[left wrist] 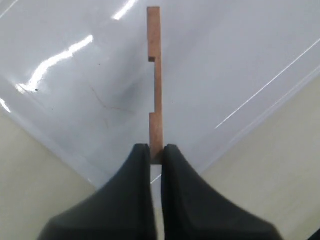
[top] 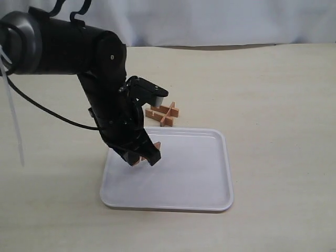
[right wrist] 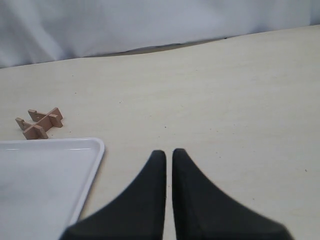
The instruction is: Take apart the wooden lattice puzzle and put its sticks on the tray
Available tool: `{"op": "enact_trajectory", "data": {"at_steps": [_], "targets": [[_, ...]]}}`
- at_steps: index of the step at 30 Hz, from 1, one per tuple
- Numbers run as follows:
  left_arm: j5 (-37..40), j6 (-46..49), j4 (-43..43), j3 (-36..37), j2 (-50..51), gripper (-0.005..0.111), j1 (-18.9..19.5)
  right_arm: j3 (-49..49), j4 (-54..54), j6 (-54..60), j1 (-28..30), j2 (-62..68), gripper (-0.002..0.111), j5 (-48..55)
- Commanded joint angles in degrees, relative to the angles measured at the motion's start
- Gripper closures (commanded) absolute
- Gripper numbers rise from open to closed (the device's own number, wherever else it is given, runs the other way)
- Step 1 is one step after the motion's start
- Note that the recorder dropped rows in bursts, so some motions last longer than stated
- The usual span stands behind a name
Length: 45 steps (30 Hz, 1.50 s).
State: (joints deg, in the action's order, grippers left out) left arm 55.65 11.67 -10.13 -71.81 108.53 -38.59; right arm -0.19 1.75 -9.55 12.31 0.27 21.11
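My left gripper (top: 143, 157) is shut on one end of a reddish-brown notched stick (left wrist: 156, 85), held low over the near-left part of the white tray (top: 210, 173). In the left wrist view the stick points away from the fingertips (left wrist: 142, 155) over the tray floor (left wrist: 225, 60), its two notches showing. The wooden lattice puzzle (top: 163, 114) lies on the table just behind the tray's far rim, as a small cluster of interlocked sticks. The right wrist view shows it too, the puzzle (right wrist: 40, 123) beside the tray corner (right wrist: 95, 150). My right gripper (right wrist: 168, 152) is shut on nothing, over bare table.
The light wooden table (top: 273, 105) stretches to the right of the tray and behind it, ending at a pale curtain (top: 210, 21). The black left arm (top: 100, 89) leans over the tray's left side. A white cable (top: 13, 121) hangs at the far left.
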Motion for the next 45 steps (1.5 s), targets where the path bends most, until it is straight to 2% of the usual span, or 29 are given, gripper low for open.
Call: {"op": "enact_trajectory", "data": {"at_steps": [1, 4, 8, 11, 15, 20, 23, 31, 38, 45], "targets": [[-1.0, 0.39, 1.15, 0.19, -0.15, 0.103, -0.07, 0.19, 0.46, 0.42, 0.17, -0.27, 0.104, -0.25], [-1.61, 0.39, 1.54, 0.19, -0.15, 0.088, -0.07, 0.19, 0.46, 0.42, 0.17, -0.27, 0.104, -0.25], [-2.02, 0.39, 2.5, 0.19, -0.15, 0.056, -0.07, 0.19, 0.46, 0.42, 0.17, -0.27, 0.104, -0.25], [-2.62, 0.39, 5.78, -0.92, -0.15, 0.044, -0.07, 0.19, 0.46, 0.42, 0.17, -0.27, 0.104, -0.25], [-5.76, -1.82, 6.82, -3.99, -0.15, 0.046, -0.07, 0.19, 0.46, 0.42, 0.17, -0.27, 0.104, -0.25], [-16.69, -6.52, 6.57, -6.13, -0.15, 0.056, -0.07, 0.19, 0.46, 0.42, 0.17, -0.27, 0.104, -0.25], [-21.78, -7.28, 6.57, -6.22, 1.05, 0.057, -0.07, 0.19, 0.46, 0.42, 0.17, -0.27, 0.104, -0.25], [-17.06, -7.28, 6.57, -11.24, 9.77, 0.057, -0.07, 0.19, 0.46, 0.42, 0.17, -0.27, 0.104, -0.25], [-18.08, -7.43, 6.57, -15.33, 14.65, 0.057, -0.07, 0.19, 0.46, 0.42, 0.17, -0.27, 0.104, -0.25], [-19.42, -7.54, 8.38, -15.33, 16.51, 0.057, 0.04, 0.19, 0.46, 0.42, 0.17, -0.27, 0.104, -0.25]]}}
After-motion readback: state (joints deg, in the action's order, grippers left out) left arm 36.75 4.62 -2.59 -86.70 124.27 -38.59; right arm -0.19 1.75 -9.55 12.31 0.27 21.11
